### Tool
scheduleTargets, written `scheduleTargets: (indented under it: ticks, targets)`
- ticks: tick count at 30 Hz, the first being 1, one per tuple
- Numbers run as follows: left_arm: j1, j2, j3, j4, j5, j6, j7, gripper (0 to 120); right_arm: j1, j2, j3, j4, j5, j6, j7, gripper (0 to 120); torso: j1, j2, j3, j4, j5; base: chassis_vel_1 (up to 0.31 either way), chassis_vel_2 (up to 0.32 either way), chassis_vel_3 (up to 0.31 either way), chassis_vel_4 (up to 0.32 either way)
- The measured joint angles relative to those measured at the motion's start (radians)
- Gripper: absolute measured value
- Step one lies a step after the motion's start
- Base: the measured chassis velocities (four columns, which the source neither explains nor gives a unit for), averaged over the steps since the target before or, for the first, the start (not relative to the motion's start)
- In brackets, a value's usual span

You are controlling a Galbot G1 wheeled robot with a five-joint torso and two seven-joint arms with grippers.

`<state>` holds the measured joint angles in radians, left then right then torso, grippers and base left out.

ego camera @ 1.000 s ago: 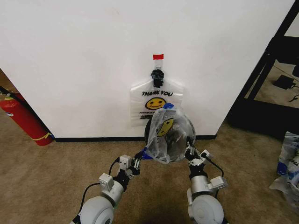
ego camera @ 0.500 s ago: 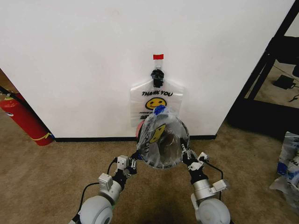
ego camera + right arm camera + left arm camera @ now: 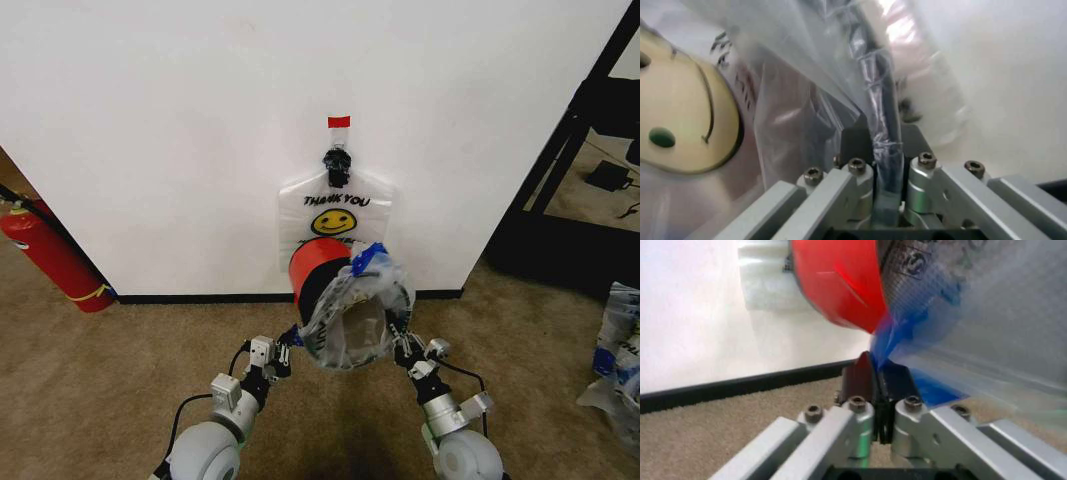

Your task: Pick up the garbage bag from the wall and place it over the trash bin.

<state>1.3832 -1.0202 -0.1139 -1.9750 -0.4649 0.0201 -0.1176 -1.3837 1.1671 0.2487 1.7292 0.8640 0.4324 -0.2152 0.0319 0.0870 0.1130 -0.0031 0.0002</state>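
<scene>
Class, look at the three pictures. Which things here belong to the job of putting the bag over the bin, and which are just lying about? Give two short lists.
Part of the job:
- garbage bag, stretched over the bin's mouth
- trash bin, tipped on its side, red base toward the wall
- left end effector, shut on the bag
- right end effector, shut on the bag

Just lying about:
- fire extinguisher
- spare bags on the wall hook
- black shelving frame

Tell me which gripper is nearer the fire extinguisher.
Left. The left gripper pinches the garbage bag on the side toward the fire extinguisher; the right gripper holds the far side.
</scene>
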Motion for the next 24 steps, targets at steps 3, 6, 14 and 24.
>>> scheduleTargets:
  ticks: [3,6,14,24]
  targets:
    - [0.004,0.002,0.002,0.004,0.028,-0.006,0.008,10,0.006,0.004,-0.004,0.0,0.0,0.009,0.021,1,0.0,0.0,0.0,0.0,-0.0001,0.0,0.0,0.0,0.0]
    - [0.011,0.009,0.006,0.024,0.134,-0.018,0.02,25,0.022,0.01,-0.009,0.002,0.0,0.024,0.064,1,0.0,0.0,0.0,0.0001,-0.0002,0.0,0.0,0.0,0.0]
    - [0.03,0.065,-0.018,0.07,0.343,-0.021,-0.016,52,0.025,0.011,-0.011,0.001,-0.007,0.025,0.093,1,0.0,0.0,0.0,0.0001,-0.0002,0.0,0.0,0.0,0.0]
    - [0.036,0.078,-0.019,0.072,0.373,-0.029,-0.065,91,0.028,0.013,-0.013,-0.006,-0.014,0.028,0.09,1,0.0,0.0,0.0,0.0,-0.0003,0.0,0.0,0.0,0.0]
